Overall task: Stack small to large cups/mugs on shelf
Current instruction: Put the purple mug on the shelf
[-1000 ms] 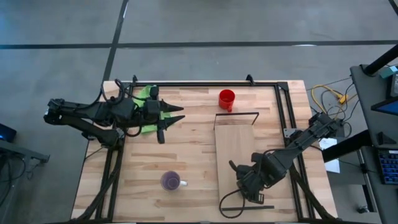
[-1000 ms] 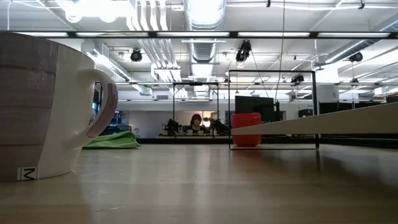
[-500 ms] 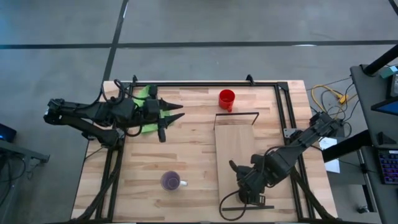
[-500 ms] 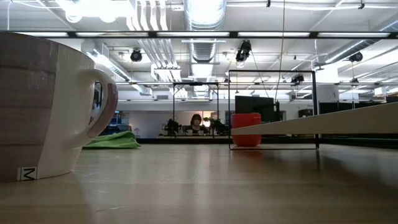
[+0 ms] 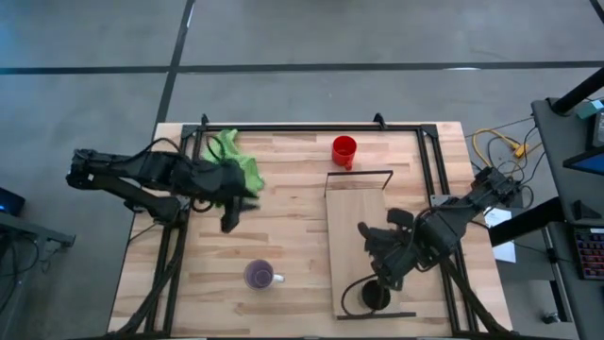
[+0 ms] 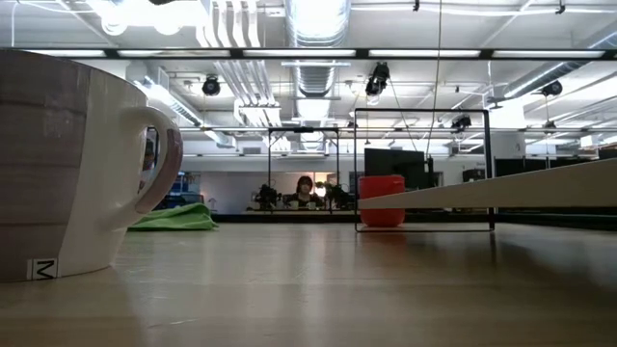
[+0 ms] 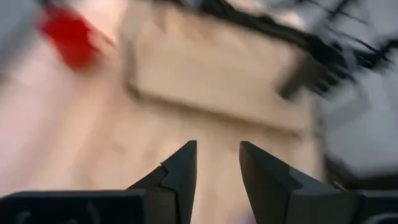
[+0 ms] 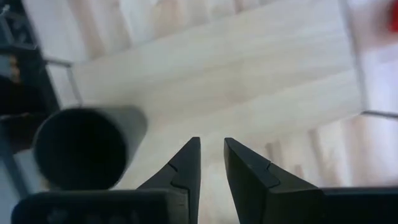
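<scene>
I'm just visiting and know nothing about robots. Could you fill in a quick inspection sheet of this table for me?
Surface: striped plank table.
Job's things: black cup on the shelf; red cup and purple cup on the table.
Clutter: green cloth.
Grippers: left gripper open, empty, by the cloth; right gripper slightly open, empty, above the shelf beside the black cup.
Cables: yellow cable off the table's right edge.
Surroundings: a person far behind.

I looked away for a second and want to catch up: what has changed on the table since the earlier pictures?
The right gripper has let go of the black cup, which now stands alone at the near end of the shelf, and has drawn back along the board. The left gripper has swung off the green cloth toward the table's near side. The red cup and purple cup have not moved.
</scene>
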Action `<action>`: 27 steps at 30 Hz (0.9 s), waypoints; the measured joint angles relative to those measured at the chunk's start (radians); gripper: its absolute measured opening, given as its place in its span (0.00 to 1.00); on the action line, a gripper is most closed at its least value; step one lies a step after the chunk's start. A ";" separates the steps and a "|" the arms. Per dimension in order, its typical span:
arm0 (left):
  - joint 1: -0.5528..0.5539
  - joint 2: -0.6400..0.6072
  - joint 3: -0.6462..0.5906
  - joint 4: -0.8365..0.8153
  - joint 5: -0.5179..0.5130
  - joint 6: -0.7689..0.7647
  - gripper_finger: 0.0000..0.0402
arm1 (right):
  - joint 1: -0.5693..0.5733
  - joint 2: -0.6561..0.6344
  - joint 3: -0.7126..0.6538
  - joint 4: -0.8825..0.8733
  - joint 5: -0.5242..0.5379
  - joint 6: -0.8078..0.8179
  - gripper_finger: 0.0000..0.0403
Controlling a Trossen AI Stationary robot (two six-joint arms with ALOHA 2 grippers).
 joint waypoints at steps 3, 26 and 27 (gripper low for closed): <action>-0.026 0.016 -0.008 -0.033 0.121 0.021 0.27 | -0.021 -0.008 0.004 0.000 0.060 -0.030 0.16; -0.137 0.416 -0.022 -0.065 0.269 0.289 0.27 | -0.085 -0.014 0.003 0.013 0.095 0.132 0.16; -0.139 0.423 -0.022 -0.065 0.272 0.283 0.27 | -0.086 -0.014 0.003 0.015 0.095 0.132 0.16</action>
